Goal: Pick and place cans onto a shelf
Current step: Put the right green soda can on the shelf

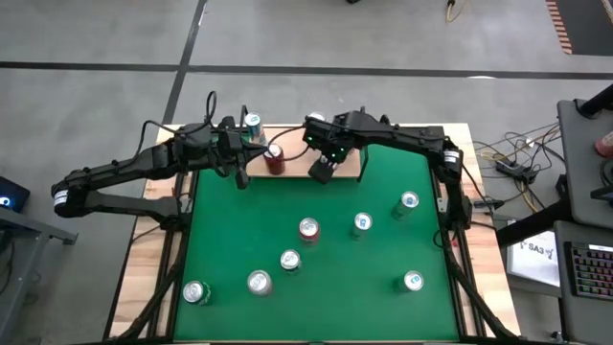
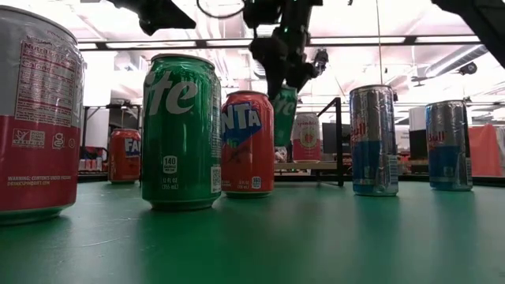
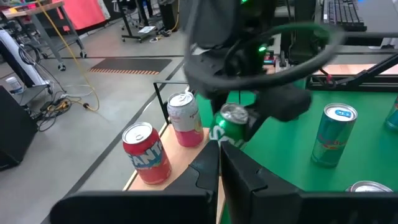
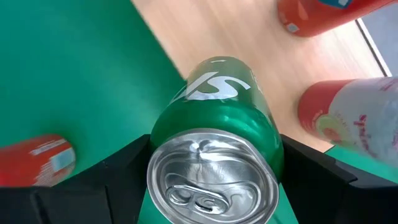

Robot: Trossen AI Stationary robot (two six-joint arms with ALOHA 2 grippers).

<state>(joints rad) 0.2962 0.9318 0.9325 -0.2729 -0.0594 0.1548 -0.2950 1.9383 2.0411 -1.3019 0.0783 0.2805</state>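
Observation:
My right gripper [image 1: 324, 169] hangs over the near edge of the light-wood shelf [image 1: 295, 165], shut on a green can [image 4: 217, 106]. On the shelf stand a red can [image 3: 146, 153] and a pink-and-white can [image 3: 185, 118]; a third, silver-topped can [image 1: 253, 125] stands at its far left end. My left gripper [image 3: 219, 171] is shut on nothing, raised over the table's far left beside the shelf. Several more cans stand on the green table [image 1: 230, 230], among them a red one [image 1: 308, 229] and a blue-and-silver one [image 1: 409, 202]. My right gripper pinches the green can between its two fingers [image 4: 118, 171], on the can's upper sides just below the silver top [image 4: 163, 134]. The fingers come from above, slanting down. The can hangs tilted below them, its bottom [image 2: 285, 138] clear of the shelf.
A thin black wire upright [image 2: 340, 138] stands at the shelf's end. The left arm [image 1: 124, 172] reaches in from the table's left. A desk with a keyboard [image 1: 589, 268] and cables lies beyond the right edge.

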